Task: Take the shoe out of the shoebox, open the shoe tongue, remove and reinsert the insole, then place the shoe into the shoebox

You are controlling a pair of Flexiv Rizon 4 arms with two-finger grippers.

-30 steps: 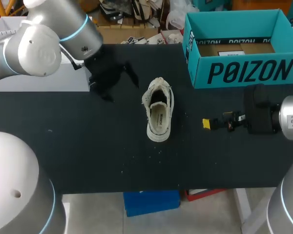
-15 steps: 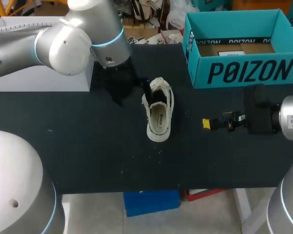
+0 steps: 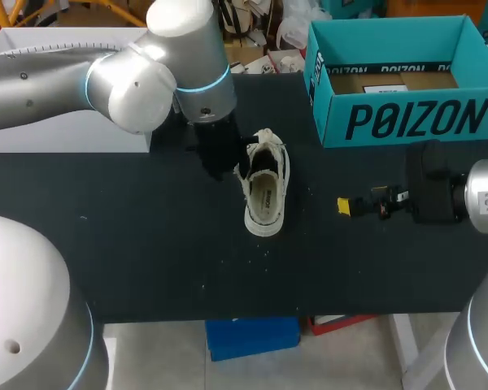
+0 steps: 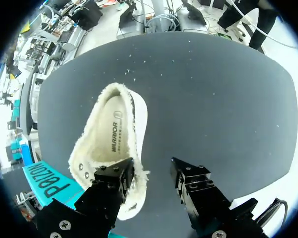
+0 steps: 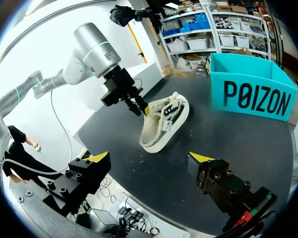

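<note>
Black table (image 3: 146, 244): shoe (image 3: 264, 191) out of box (image 3: 407, 122). L gripper (image 4: 151, 171), in from far left, now at shoe's lace end, fingers apart; R gripper (image 5: 154, 156) parked, apart. Tongue-opening prob. next.

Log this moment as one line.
shoe: upright on table, outside shoebox | left gripper: open, at shoe's eyelet end | right gripper: open, apart from shoe

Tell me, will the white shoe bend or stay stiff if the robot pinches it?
It will probably bend: the white shoe has frayed fabric sides that look soft. It likely won't roll, since it rests flat on its sole. It seems light, being low and thin-walled.
</note>
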